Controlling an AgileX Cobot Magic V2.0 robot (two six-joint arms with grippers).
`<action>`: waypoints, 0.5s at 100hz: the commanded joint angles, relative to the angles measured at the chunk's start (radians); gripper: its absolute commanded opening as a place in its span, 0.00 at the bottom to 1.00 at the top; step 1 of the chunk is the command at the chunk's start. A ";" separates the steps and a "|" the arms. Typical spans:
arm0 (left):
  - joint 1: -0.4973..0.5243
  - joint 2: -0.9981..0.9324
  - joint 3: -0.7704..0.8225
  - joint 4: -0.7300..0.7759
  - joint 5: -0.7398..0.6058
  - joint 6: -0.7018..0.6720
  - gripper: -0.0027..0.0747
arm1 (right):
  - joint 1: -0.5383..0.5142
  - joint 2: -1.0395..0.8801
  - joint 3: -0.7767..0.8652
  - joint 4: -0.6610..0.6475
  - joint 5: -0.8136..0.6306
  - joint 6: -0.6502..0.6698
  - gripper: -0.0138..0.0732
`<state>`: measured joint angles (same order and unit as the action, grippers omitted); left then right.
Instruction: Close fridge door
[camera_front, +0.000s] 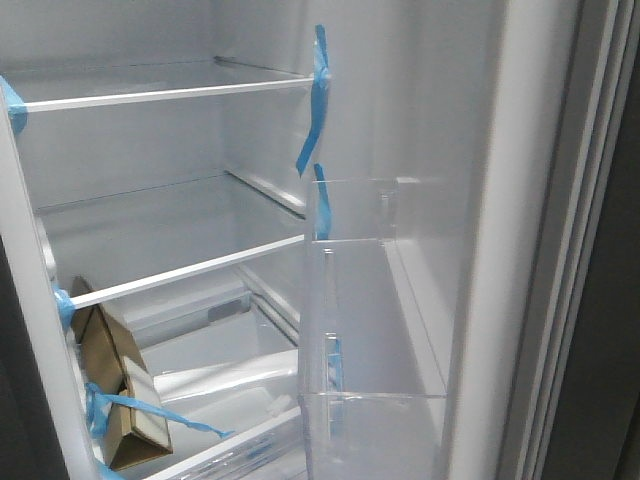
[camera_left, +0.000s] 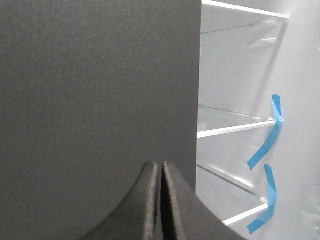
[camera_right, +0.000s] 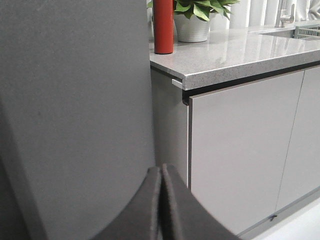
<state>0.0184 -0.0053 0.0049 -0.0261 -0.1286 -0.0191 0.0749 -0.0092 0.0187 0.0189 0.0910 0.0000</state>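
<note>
Left to right: fridge interior is open to the front camera, glass shelves (camera_front: 165, 95) taped with blue strips (camera_front: 318, 100), a brown carton (camera_front: 115, 390) low on the left, taped in. Right of that, the fridge door (camera_front: 500, 250) stands open and swung toward us, white lining and a clear door bin (camera_front: 350, 300) facing in.

Left gripper (camera_left: 161, 200): fingers pressed together, nothing between them, right up against a dark grey panel (camera_left: 95, 100); shelves visible past its edge. Right gripper (camera_right: 161, 200): also pinched closed and empty, next to a grey panel (camera_right: 75, 100); light grey cabinet doors (camera_right: 240, 160), countertop (camera_right: 235, 50), red bottle (camera_right: 163, 25) and a potted plant (camera_right: 192, 15) beyond.

Task looks unstarted or barely started.

Risks:
- Can't tell whether either panel is the door's outer face. Push the wrong one, nothing closes.
- Closed fingertip on matte flat face could slide off mid-swing.
- Arm in the closing gap gets pinched against the cabinet.
</note>
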 joint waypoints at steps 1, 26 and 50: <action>-0.008 -0.011 0.035 -0.004 -0.073 -0.004 0.01 | -0.005 0.027 -0.069 0.042 -0.071 0.000 0.11; -0.008 -0.011 0.035 -0.004 -0.073 -0.004 0.01 | -0.005 0.321 -0.363 0.048 -0.052 0.000 0.11; -0.008 -0.011 0.035 -0.004 -0.073 -0.004 0.01 | -0.005 0.543 -0.617 0.067 -0.052 0.000 0.11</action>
<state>0.0184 -0.0053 0.0049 -0.0261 -0.1286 -0.0191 0.0749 0.4691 -0.5009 0.0711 0.1086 0.0000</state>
